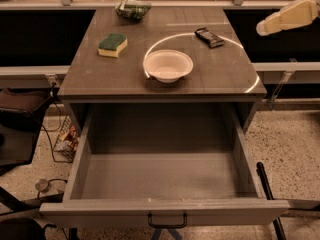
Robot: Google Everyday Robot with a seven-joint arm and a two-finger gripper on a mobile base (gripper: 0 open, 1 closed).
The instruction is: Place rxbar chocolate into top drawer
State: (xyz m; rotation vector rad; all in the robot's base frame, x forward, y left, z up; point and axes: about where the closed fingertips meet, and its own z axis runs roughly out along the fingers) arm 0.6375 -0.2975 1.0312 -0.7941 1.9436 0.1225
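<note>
The rxbar chocolate [209,37], a small dark wrapped bar, lies flat on the grey cabinet top [100,76] at the back right. The top drawer [165,210] is pulled wide open below the cabinet top, and its grey box holds nothing. Its small dark handle [167,220] shows at the bottom edge. My gripper [287,16], a pale cream shape, hangs in the air at the upper right. It is to the right of the bar, a little higher, and apart from it.
A white bowl [168,65] sits mid-top, in front and left of the bar. A green-and-yellow sponge [112,44] lies at the left and a green bag [132,9] at the back. Cables and a basket [65,139] sit on the floor at the left.
</note>
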